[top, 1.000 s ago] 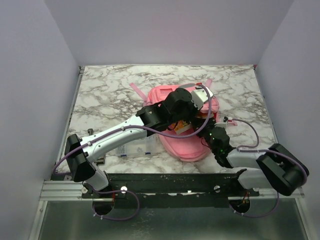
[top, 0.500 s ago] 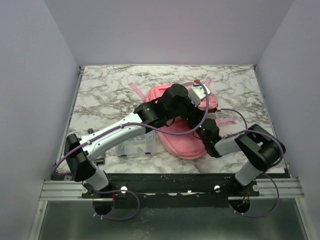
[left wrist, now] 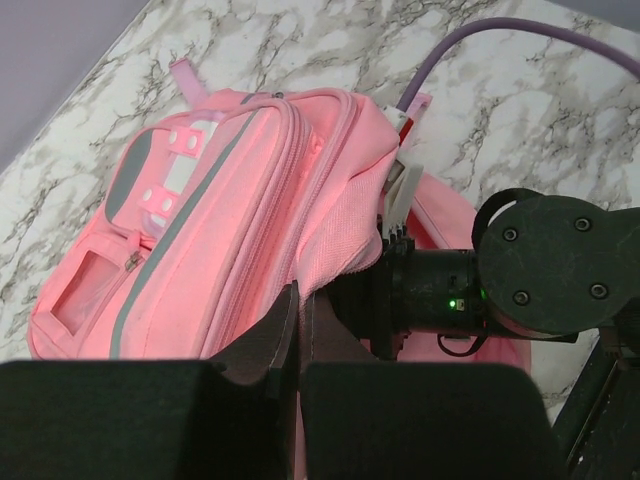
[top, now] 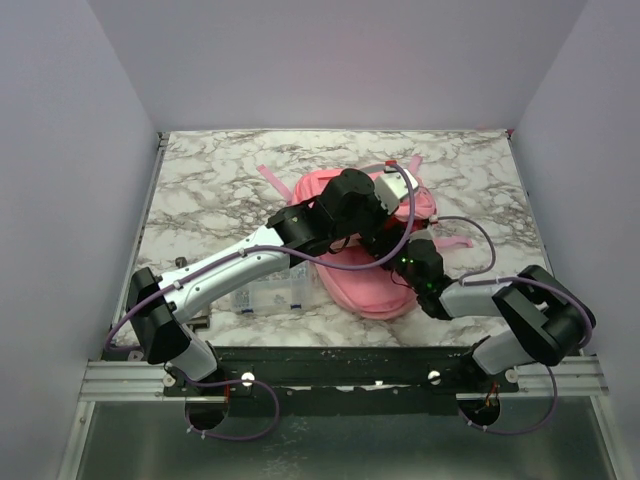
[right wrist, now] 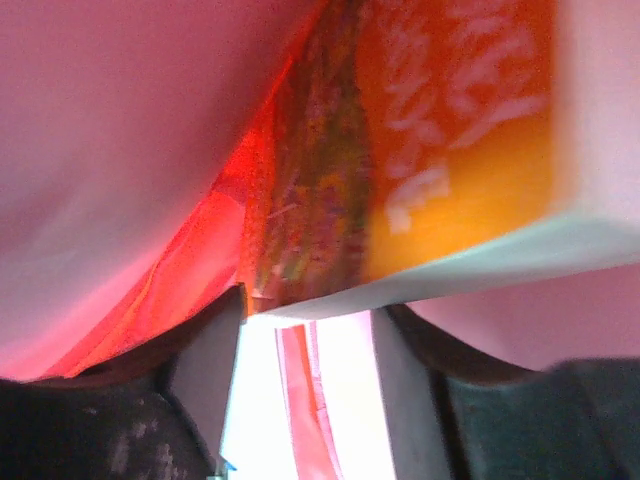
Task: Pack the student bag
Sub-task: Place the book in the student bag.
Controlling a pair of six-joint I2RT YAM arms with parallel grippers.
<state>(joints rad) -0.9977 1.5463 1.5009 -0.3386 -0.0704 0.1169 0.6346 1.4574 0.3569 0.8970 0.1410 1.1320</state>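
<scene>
Since one second ago, the right arm has swung its elbow closer to the bag, and the orange pack seen then at the bag mouth no longer shows in the top view. Nearest the bases, a clear compartment box lies on the marble table, well short of and left of the left gripper. I read that gripper as fully closed, pinching a fold of pink fabric at the mouth of the student bag. The bag's front pockets and grey strips lie beyond and left of the grip. Just right of it, the right wrist enters the opening. I see the right gripper inside the bag, fingers apart, nothing between them. The orange pack, white-edged, sits just beyond its fingertips. Farthest out, a pink strap lies on the table, beyond and left of the left gripper.
</scene>
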